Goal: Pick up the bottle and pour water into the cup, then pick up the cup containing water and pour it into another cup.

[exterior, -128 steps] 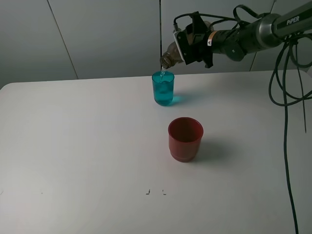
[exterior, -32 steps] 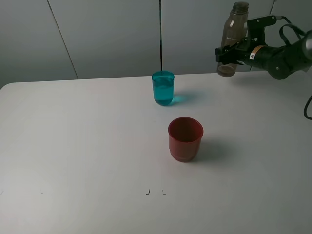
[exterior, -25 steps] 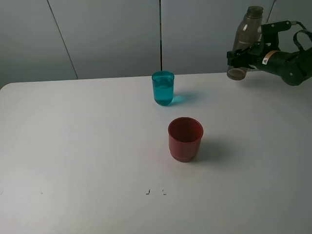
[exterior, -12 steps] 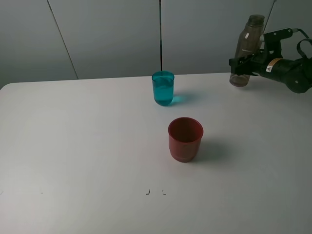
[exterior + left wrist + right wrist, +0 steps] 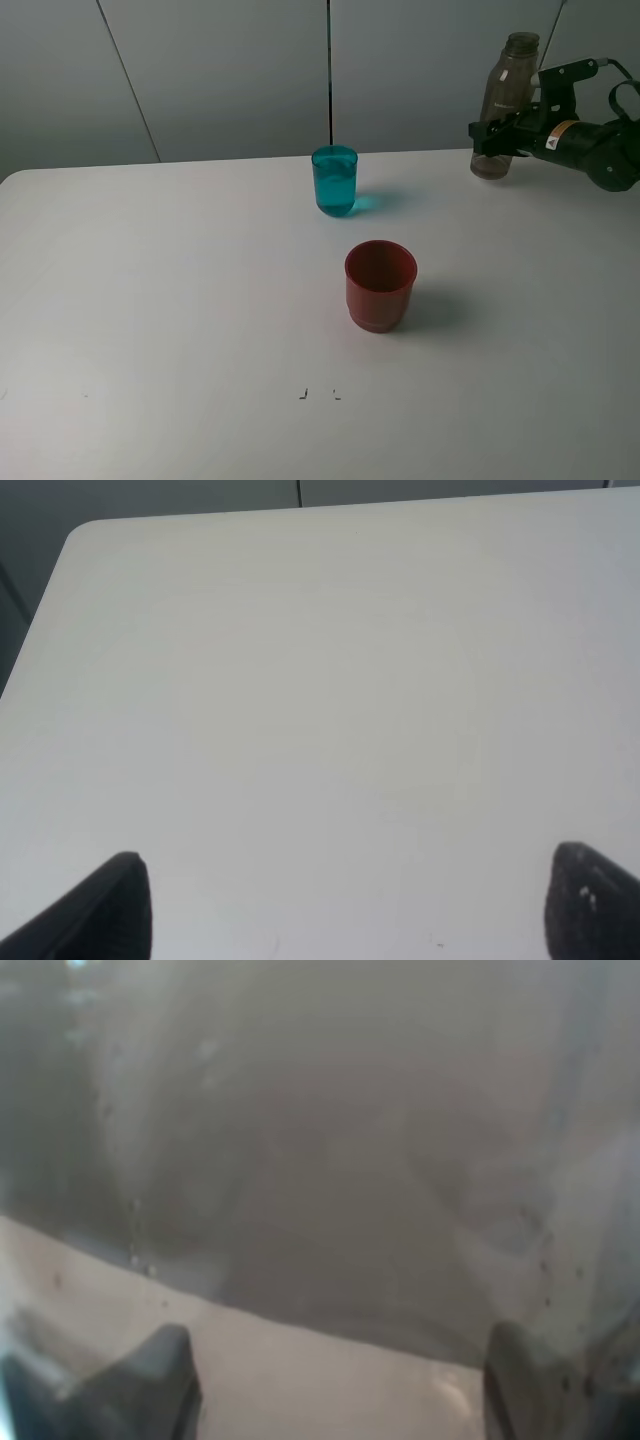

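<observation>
Two dark fingertips of the left gripper [image 5: 350,910] are standing wide apart over the table [image 5: 300,680], holding nothing; the teal cup [image 5: 334,181], carrying water, is sitting mid-table; the red cup [image 5: 380,285] is standing nearer the camera, slightly right; far right, the right gripper [image 5: 497,137] is clamping the bottle [image 5: 505,80] upright, base at or just above the tabletop; releasing should be waiting until the base is resting flat, then backing straight away.
</observation>
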`<state>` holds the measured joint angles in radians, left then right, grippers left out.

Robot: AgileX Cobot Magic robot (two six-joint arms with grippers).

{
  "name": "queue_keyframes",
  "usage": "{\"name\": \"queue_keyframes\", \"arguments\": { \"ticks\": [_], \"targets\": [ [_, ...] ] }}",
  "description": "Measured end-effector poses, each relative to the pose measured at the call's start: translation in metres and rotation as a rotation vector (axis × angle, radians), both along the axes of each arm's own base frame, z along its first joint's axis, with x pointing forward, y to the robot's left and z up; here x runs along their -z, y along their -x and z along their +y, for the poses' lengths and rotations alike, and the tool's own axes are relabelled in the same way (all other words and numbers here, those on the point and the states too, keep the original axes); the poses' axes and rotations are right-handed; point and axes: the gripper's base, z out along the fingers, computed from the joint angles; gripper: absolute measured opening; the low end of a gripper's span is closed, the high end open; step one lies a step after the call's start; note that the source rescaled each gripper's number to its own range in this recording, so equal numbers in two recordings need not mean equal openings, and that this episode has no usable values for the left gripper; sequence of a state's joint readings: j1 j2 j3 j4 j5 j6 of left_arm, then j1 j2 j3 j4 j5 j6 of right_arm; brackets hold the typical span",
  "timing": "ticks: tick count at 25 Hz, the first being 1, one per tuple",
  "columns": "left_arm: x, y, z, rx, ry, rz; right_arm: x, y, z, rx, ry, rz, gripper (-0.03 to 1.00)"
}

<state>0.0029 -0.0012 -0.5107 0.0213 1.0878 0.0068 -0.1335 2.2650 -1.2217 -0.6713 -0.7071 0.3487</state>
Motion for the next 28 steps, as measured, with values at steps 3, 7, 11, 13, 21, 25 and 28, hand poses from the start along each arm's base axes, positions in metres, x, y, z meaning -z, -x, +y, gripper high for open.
{"name": "queue_keyframes", "arguments": {
  "ticks": [3, 7, 11, 13, 21, 25, 28],
  "targets": [
    [0.0000, 0.0000, 0.0000, 0.000, 0.000, 0.000, 0.0011, 0.0000, -0.0001, -0.005, -0.005, -0.007, 0.00],
    [0.0000, 0.0000, 0.0000, 0.000, 0.000, 0.000, 0.0068, 0.0005, 0.0005, -0.013, -0.003, 0.002, 0.00],
    [0.0000, 0.0000, 0.0000, 0.000, 0.000, 0.000, 0.0068, 0.0005, 0.0004, -0.014, 0.002, 0.000, 0.00],
    [0.0000, 0.0000, 0.0000, 0.000, 0.000, 0.000, 0.0072, 0.0006, 0.0002, -0.012, 0.006, 0.003, 0.00],
    [0.0000, 0.0000, 0.0000, 0.000, 0.000, 0.000, 0.0077, 0.0007, -0.0015, -0.007, 0.011, 0.008, 0.00],
    [0.0000, 0.0000, 0.0000, -0.003, 0.006, 0.000, 0.0080, 0.0007, -0.0017, -0.005, 0.014, 0.010, 0.00],
    [0.0000, 0.0000, 0.0000, -0.003, 0.006, 0.000, 0.0080, 0.0007, -0.0017, -0.005, 0.014, 0.010, 0.00]
  ]
}}
